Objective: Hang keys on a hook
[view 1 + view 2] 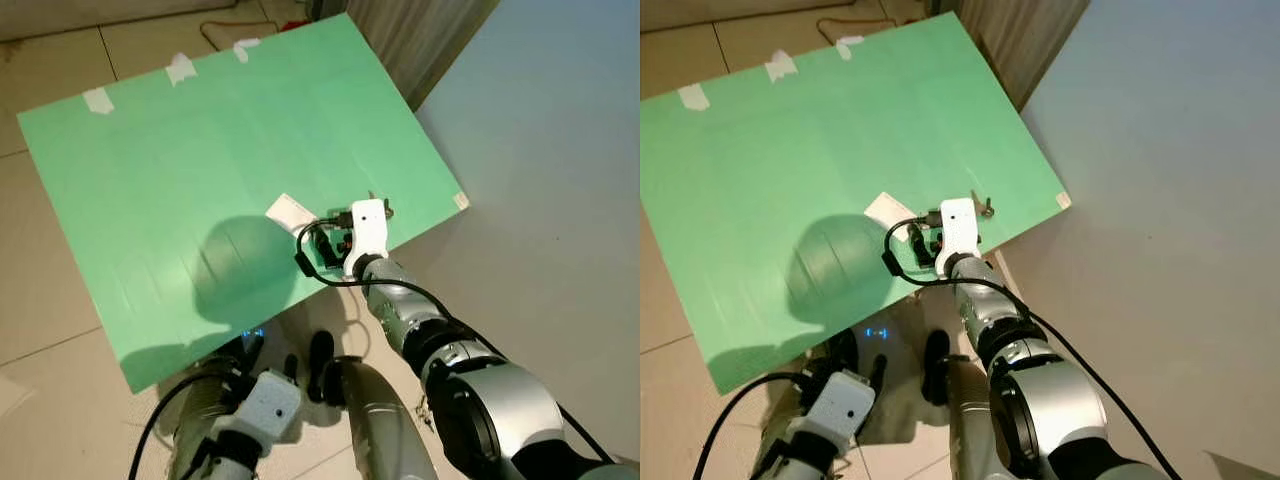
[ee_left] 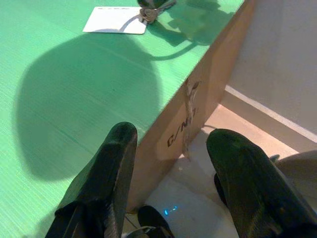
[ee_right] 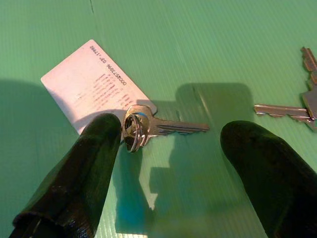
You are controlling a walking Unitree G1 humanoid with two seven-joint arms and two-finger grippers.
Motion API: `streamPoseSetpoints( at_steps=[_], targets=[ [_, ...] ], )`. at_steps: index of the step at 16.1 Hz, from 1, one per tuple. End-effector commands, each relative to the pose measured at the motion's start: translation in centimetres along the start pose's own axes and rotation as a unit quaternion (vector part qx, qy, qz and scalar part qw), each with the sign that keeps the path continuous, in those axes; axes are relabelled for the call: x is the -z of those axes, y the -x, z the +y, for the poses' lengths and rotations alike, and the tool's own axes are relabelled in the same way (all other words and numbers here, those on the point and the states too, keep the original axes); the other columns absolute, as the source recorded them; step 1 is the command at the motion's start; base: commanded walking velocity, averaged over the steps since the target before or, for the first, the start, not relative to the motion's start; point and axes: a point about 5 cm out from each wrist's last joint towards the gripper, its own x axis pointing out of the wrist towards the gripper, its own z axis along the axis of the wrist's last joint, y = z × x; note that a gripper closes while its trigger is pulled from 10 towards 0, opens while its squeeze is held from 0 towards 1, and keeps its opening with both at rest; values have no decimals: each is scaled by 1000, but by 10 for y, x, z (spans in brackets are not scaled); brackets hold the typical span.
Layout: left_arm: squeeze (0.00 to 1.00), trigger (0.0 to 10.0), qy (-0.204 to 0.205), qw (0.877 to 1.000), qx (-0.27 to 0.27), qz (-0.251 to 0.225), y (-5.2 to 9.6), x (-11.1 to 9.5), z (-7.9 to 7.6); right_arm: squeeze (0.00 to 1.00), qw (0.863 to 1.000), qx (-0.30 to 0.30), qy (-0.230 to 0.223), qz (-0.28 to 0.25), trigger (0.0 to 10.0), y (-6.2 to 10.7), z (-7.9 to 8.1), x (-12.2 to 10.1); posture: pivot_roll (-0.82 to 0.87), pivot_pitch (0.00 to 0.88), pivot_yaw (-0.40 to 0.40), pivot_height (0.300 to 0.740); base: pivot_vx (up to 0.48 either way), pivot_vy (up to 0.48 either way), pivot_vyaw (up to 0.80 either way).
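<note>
Right hand (image 3: pixel 168 148) spread wide, fingers straddling a key (image 3: pixel 158 126) with ring, lying flat beside a white card (image 3: pixel 94 84) on the green board (image 1: pixel 200 180). More keys (image 3: pixel 297 106) nearby. Left hand (image 2: pixel 171 168) low, parted, past the board's edge.

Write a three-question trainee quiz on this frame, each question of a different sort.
1. True or false: the right gripper has closed on the silver key with a split ring.
2. The key's ring end lies against which item: A) white printed card B) strip of tape C) cable?
3. Which gripper hangs low beside the green board's brown edge?

Key: 1. False, its fingers are spread either side. 2. A. 3. The left gripper.
</note>
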Motion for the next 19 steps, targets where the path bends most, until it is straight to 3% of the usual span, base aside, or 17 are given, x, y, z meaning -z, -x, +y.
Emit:
streamPoseSetpoints(
  at_steps=[1,8,9,10,12,13,14,15,19],
  targets=[
    [0,10000,8,1000,16,15,7,2,-11,0,998,-27,-38,37,10000,3,31,25,236,549,-225,740,0,0,0],
    [0,10000,2,1000,11,20,5,0,-7,0,997,-42,-52,44,10000,4,37,27,229,554,-237,740,0,0,0],
    [0,10000,1,1000,11,20,5,-1,-6,0,997,-43,-49,48,8667,4,37,29,232,557,-237,740,0,0,0],
    [0,10000,-1,1000,10,20,4,-1,-6,0,997,-44,-47,52,9176,5,38,31,236,561,-235,740,0,0,0],
    [0,10000,-5,1000,6,20,3,-2,-2,0,996,-49,-42,58,8902,5,40,34,238,567,-237,740,0,0,0],
    [0,10000,-8,1000,0,22,3,-1,2,0,996,-50,-42,59,6745,5,41,34,240,571,-240,740,0,0,0],
    [0,10000,-10,1000,-2,23,2,0,4,0,996,-50,-41,59,6392,5,41,33,239,572,-241,740,0,0,0],
    [0,10000,-11,1000,-4,24,2,0,5,0,996,-48,-43,57,0,5,41,33,239,574,-237,740,0,0,0],
    [0,10000,-11,1000,-1,24,1,-1,3,0,997,-43,-44,53,0,6,38,33,230,574,-237,740,0,0,0]
  ],
)
